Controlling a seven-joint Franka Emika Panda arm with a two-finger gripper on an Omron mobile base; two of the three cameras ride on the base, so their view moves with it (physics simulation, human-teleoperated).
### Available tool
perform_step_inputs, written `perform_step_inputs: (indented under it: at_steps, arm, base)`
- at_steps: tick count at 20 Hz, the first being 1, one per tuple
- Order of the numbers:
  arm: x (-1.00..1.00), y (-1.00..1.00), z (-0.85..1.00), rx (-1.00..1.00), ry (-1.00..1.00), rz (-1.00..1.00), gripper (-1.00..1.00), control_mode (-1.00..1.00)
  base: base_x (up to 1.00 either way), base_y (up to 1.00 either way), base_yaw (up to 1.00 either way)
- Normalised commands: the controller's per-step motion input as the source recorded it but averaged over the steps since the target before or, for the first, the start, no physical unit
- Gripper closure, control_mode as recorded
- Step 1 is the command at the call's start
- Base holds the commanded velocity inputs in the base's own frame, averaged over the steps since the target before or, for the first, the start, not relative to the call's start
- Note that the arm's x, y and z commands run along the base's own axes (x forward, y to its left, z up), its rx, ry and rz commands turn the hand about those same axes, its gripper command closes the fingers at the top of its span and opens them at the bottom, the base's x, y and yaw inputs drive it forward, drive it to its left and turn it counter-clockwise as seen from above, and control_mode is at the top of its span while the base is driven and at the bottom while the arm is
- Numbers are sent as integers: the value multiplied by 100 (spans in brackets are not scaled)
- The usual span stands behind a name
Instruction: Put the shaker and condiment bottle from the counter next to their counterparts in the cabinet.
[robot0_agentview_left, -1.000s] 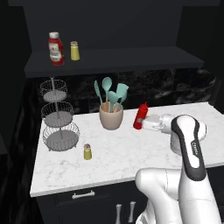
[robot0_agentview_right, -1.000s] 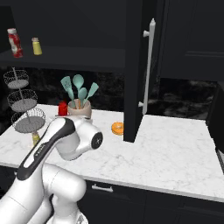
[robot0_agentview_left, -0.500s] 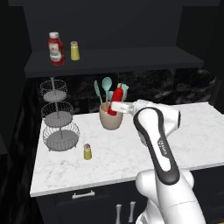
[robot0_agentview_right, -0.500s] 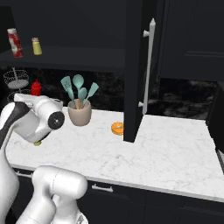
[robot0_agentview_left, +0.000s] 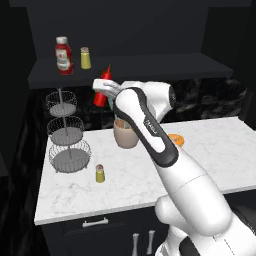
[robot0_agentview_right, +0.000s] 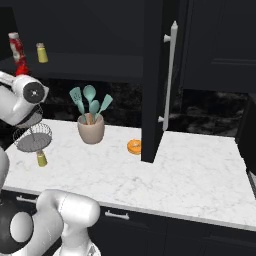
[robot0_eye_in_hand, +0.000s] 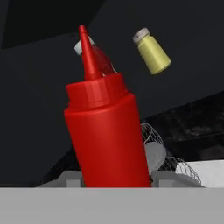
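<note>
Cabinet (robot0_agentview_left: 150, 67) shelf lies just beyond the fingers; counter (robot0_agentview_left: 210, 150) spreads well below them. Condiment bottle (robot0_eye_in_hand: 107, 127) stands clamped between the gripper (robot0_agentview_left: 101, 90) fingers, lifted. Shaker (robot0_agentview_left: 100, 173) sits far beneath on marble.

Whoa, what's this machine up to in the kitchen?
The white robot arm's gripper holds a slim red condiment bottle in the air, just below the dark cabinet shelf. On that shelf stand a wider red bottle and a yellow shaker. Another small shaker waits on the marble counter.
</note>
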Motion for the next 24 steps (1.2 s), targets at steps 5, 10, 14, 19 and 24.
perform_step_inputs:
  at_steps: [5, 10, 14, 19, 24]
  arm:
    - [3, 55, 80, -9, 4, 1, 100, -100]
    - [11, 54, -2, -28, -7, 14, 100, -100]
    - [13, 7, 19, -16, -19, 1, 100, -100]
    - [-4, 26, 1, -18, -9, 3, 100, -100]
    - [54, 13, -2, -7, 0, 0, 100, -100]
  base:
    - [0, 0, 0]
    - [0, 0, 0]
    - [0, 0, 0]
    - [0, 0, 0]
    - [0, 0, 0]
